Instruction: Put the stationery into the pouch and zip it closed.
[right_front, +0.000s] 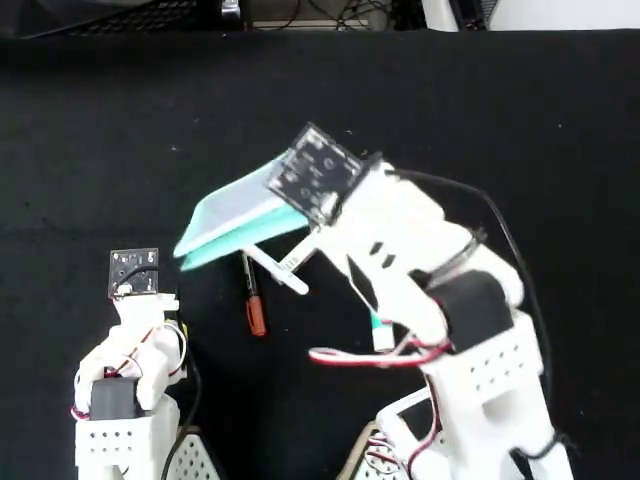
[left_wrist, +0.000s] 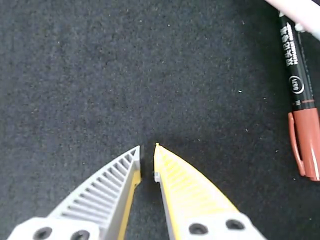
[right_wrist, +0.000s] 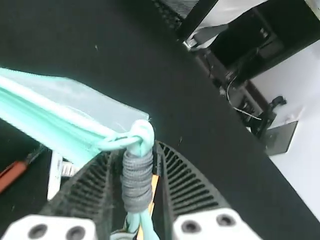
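A mint-green pouch (right_front: 235, 222) hangs tilted above the black table, lifted by one end. My right gripper (right_wrist: 134, 172) is shut on the pouch's cord pull (right_wrist: 137, 175), with the pouch (right_wrist: 60, 120) stretching away from the fingers. Below the pouch lie a black marker with a red cap (right_front: 252, 297) and a white pen (right_front: 275, 268). My left gripper (left_wrist: 148, 148) stands at the front left with its fingertips nearly touching and nothing between them; the marker (left_wrist: 299, 115) lies a short way off to its side.
The black cloth table (right_front: 520, 120) stretches out all around. The left arm's base (right_front: 120, 400) stands at the front left and the right arm's body (right_front: 450, 330) at the front right. Cables and equipment lie past the far edge.
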